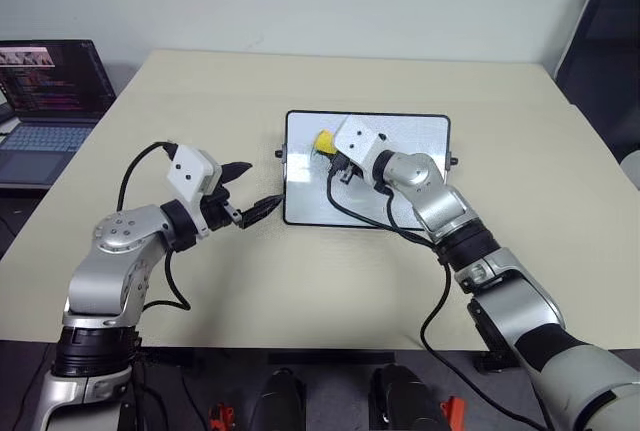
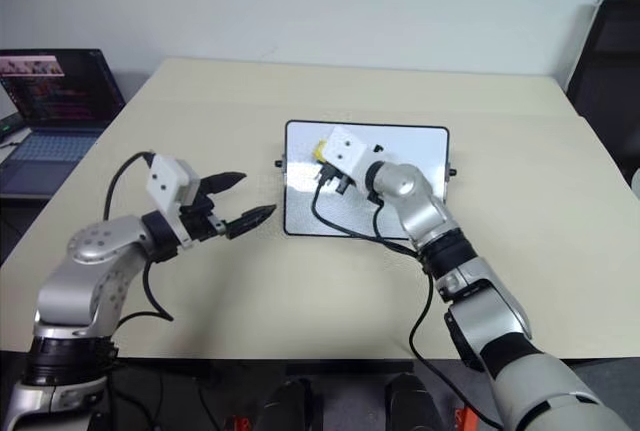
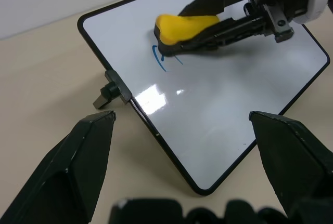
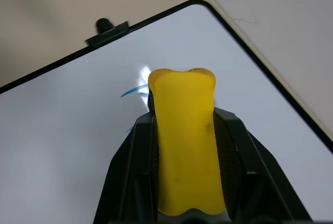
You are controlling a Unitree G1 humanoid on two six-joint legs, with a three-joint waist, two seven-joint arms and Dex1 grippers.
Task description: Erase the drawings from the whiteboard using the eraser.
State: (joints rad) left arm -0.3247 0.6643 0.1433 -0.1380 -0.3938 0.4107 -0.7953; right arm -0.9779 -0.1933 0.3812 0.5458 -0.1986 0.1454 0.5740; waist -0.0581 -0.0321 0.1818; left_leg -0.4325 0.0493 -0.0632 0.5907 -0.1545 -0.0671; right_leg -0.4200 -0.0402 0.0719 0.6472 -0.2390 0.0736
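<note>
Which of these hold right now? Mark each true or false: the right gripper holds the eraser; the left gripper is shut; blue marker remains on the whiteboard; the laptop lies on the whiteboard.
1. The right gripper holds the eraser: true.
2. The left gripper is shut: false, its fingers stand apart, beside the whiteboard.
3. Blue marker remains on the whiteboard: true, blue strokes show at the eraser's tip.
4. The laptop lies on the whiteboard: false, it sits off to the robot's left.

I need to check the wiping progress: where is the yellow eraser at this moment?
The eraser is clamped in the right claw, over the whiteboard near its far left corner, at a blue drawing.
</note>
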